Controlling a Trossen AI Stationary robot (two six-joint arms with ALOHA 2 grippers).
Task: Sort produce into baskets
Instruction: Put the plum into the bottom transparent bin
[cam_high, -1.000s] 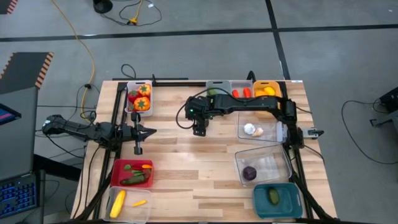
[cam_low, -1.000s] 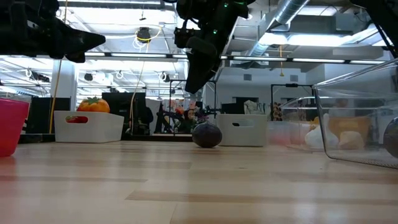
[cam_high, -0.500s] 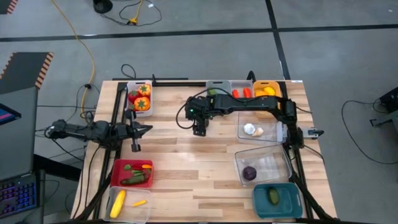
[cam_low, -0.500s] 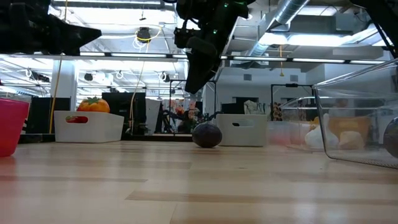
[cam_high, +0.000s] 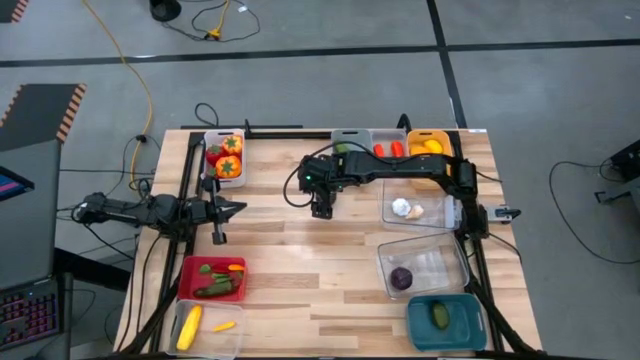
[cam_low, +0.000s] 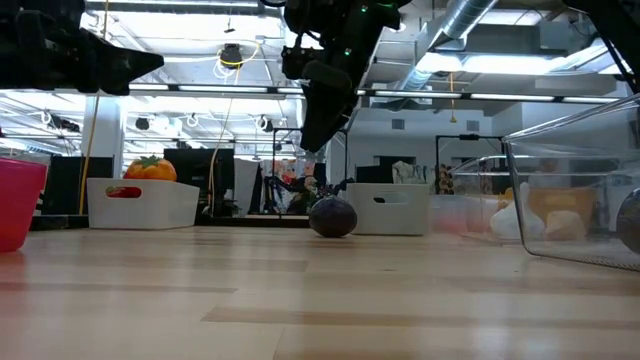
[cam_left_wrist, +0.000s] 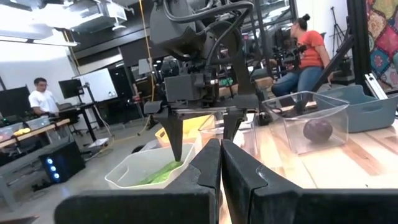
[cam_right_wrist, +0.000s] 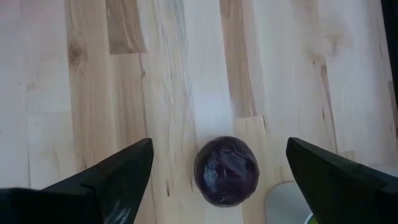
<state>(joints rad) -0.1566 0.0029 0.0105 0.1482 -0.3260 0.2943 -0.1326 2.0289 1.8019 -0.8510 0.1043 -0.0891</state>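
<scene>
A dark purple round (cam_right_wrist: 226, 171) lies alone on the bare wood near the table's middle; the low view shows the purple round (cam_low: 332, 216) resting on its underside. My right gripper (cam_right_wrist: 219, 144) hangs open above it, slanting down, one finger to each side and clear of it. In the high view my right gripper (cam_high: 320, 206) hides it. My left gripper (cam_left_wrist: 221, 167) is shut on nothing and points level across the table. It waits at the left edge, left gripper (cam_high: 232, 209).
Baskets ring the table: a white one (cam_high: 224, 157) with tomatoes at far left, grey (cam_high: 350, 141) and orange-yellow (cam_high: 430, 141) at the far edge. Two clear bins (cam_high: 415, 210) (cam_high: 432, 262), a teal basket (cam_high: 447, 322), a red (cam_high: 212, 279) and a white one (cam_high: 205, 326) stand nearer.
</scene>
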